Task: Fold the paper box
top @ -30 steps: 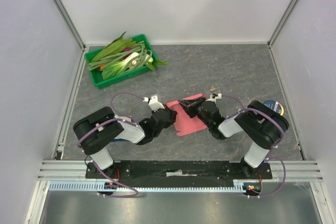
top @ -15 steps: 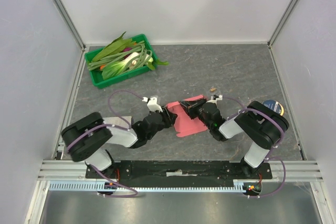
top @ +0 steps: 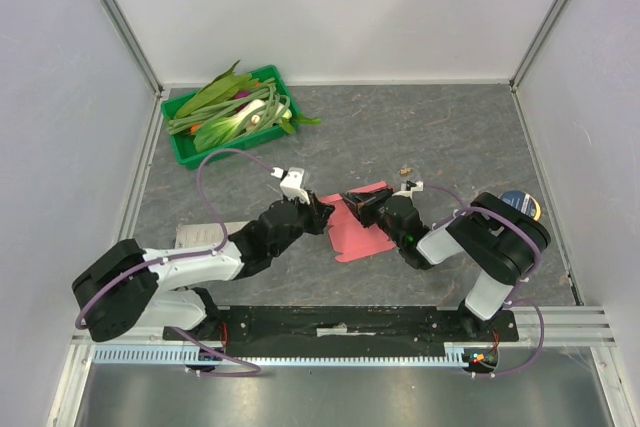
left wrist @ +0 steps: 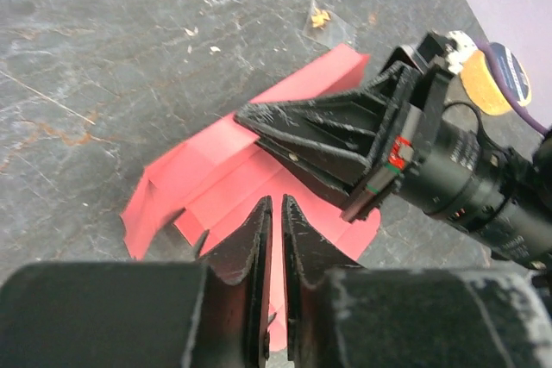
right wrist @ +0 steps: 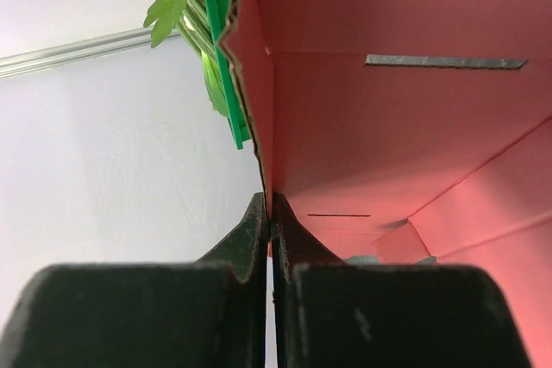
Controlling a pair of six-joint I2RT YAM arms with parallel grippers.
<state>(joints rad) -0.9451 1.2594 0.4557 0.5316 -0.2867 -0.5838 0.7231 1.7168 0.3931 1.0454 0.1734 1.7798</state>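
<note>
From above, the paper box [top: 362, 237] lies on the counter [top: 450, 137] between both arms; the right gripper [top: 352, 200] is on its far side, the left gripper [top: 322, 214] at its left edge. Left wrist: fingers [left wrist: 246, 252] nearly together, a thin slit between them, over the box; whether they pinch it I cannot tell. Right wrist: fingers [right wrist: 246, 243] clamped on a raised box wall.

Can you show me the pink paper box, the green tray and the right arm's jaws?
paper box [top: 365, 237]: top external view, on its flat near panel.
green tray [top: 200, 155]: top external view, on its near wall.
right gripper [left wrist: 246, 115]: left wrist view, at the tips of its jaws.
</note>
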